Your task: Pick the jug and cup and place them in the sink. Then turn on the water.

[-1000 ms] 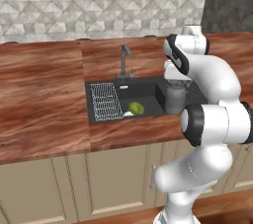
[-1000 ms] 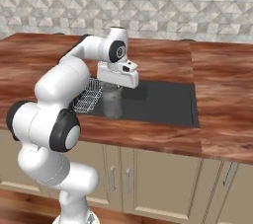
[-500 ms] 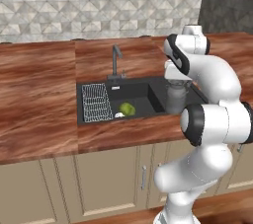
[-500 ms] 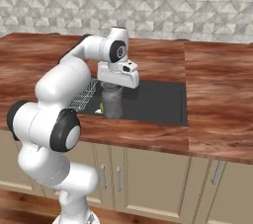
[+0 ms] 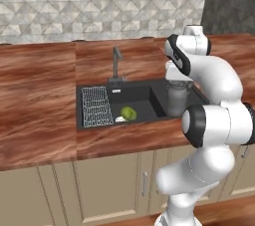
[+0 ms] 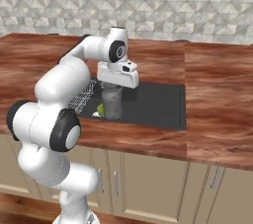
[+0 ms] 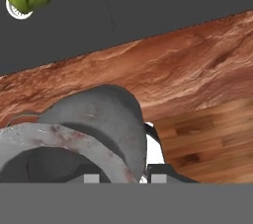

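I see the end effector point(image 6: 112, 89) clamped on the rim of the jug point(image 6: 112, 102), which hangs over the counter's front edge. A green object point(image 5: 128, 113) lies in the basin, centre of the left base view.

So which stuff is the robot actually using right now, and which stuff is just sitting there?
For the job:
- jug, held by the gripper over the counter's front edge
- sink
- faucet, no water running

Just lying about:
- green thing in the sink, a fruit or vegetable, not the cup
- wire rack
- counter
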